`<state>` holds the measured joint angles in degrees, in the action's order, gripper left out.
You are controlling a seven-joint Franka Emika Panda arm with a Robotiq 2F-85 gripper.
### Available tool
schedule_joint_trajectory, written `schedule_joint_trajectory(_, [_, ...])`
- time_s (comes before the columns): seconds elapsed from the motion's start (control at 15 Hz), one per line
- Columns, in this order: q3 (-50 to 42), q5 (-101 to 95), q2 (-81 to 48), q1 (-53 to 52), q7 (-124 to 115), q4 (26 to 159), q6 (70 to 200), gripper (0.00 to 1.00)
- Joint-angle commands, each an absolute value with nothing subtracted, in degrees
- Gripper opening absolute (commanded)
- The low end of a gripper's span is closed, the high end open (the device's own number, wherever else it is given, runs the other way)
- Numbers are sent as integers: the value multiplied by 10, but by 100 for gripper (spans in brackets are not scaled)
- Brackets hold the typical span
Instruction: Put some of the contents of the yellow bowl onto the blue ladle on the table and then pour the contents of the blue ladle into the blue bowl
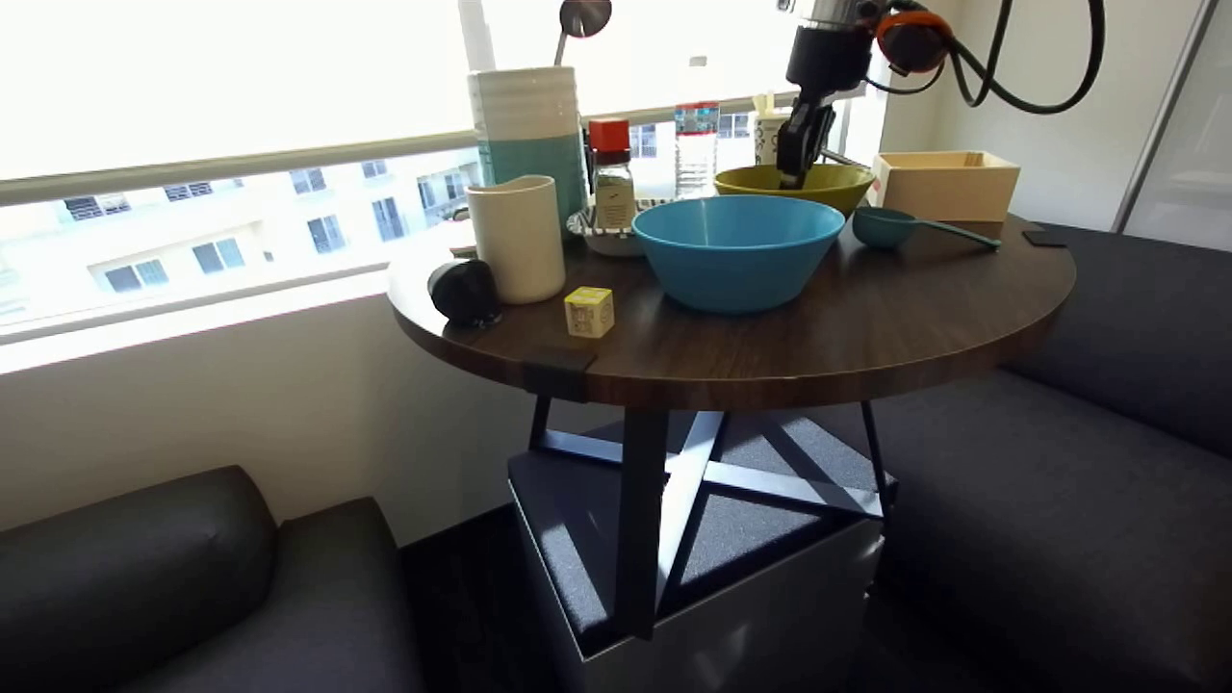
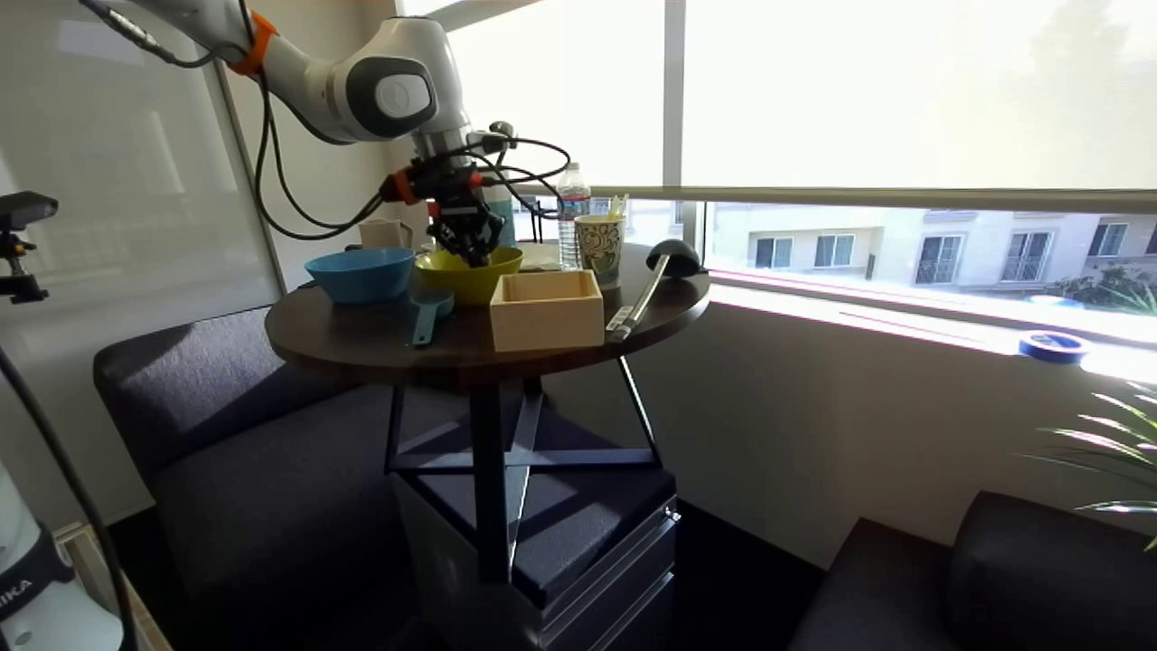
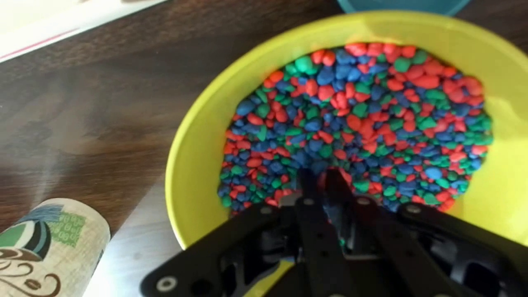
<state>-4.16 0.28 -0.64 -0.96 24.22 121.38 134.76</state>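
yellow bowl (image 3: 194, 173): fills the centre and right of the wrist view, upright on the table (image 1: 866, 332). could tip or slide during a lift, from a snag on the rim.

pebbles (image 3: 371, 119): lie in the yellow bowl, coloured red, green and blue. could trickle back or scatter, being small and rounded.

gripper (image 3: 321, 175): reaches into the yellow bowl just below centre of the wrist view, drawn nearly together at the tips. shows red between; cannot tell whether pinched there or lying below. seems to be at step 1, gathering. may come up with few pebbles or none, from so narrow a bite.

ladle (image 1: 881, 229): lies ungripped on the table at upper right of an exterior view, near the yellow bowl. could be missed or knocked away, from an off-centre drop over so small a target.

box (image 2: 547, 325): stands just right of the ladle in an exterior view. may crowd the later grasp.

blue bowl (image 2: 360, 276): stands left of centre in an exterior view. awaits step 2, the pour; could be partly missed, through a roll of the ladle in the grip.
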Motion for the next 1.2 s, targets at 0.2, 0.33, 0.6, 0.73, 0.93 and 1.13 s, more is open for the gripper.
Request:
schedule_joint_trajectory(0.2, [-32,-3,60,-2,223,1221,1306,3])
schedule_joint_trajectory(0.33, [-34,-1,84,-3,224,1231,1291,3])
schedule_joint_trajectory(0.6, [-36,-4,146,-3,214,1258,1239,3])
schedule_joint_trajectory(0.73, [-40,0,173,-4,218,1279,1211,3])
schedule_joint_trajectory(0.93, [-47,0,208,-4,222,1311,1180,3])
schedule_joint_trajectory(1.13, [-54,-3,225,-3,225,1336,1167,3])
